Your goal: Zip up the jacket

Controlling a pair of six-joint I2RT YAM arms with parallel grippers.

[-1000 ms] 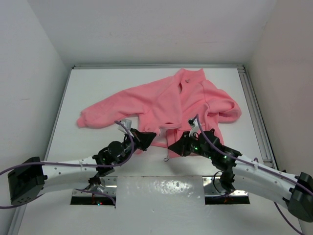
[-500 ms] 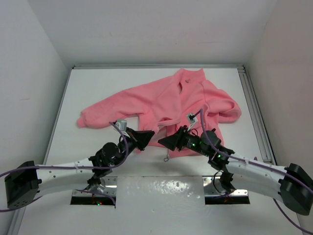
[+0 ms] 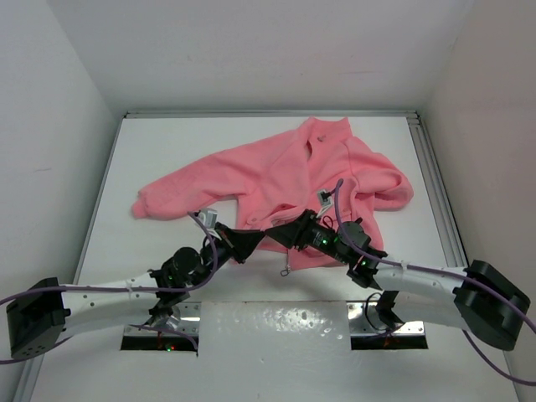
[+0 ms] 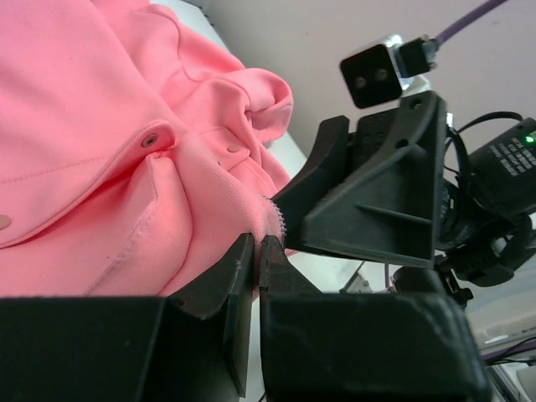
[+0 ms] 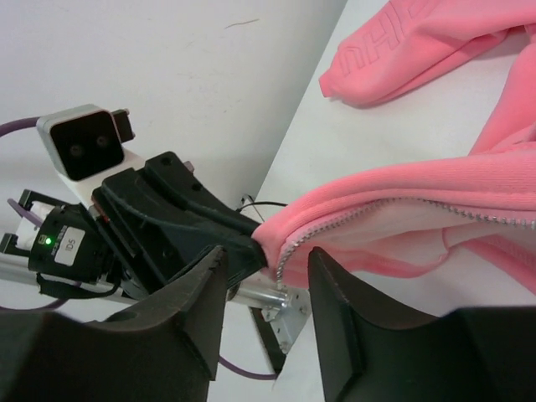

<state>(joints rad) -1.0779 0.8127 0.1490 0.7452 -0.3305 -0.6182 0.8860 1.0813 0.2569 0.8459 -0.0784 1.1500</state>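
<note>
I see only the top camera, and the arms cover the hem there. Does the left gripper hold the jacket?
Observer: Yes. In the left wrist view the left gripper is shut on the bottom corner of the jacket, right beside the zipper teeth.
Operator: And the right gripper, is it closed too?
Observer: No. The right wrist view shows the right gripper open, with the zipper teeth at that corner lying between its fingers.

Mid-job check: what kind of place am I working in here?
Probably a lab robot test cell, not a home: plain white walls box in a white table, with the jacket lying on it.
</note>
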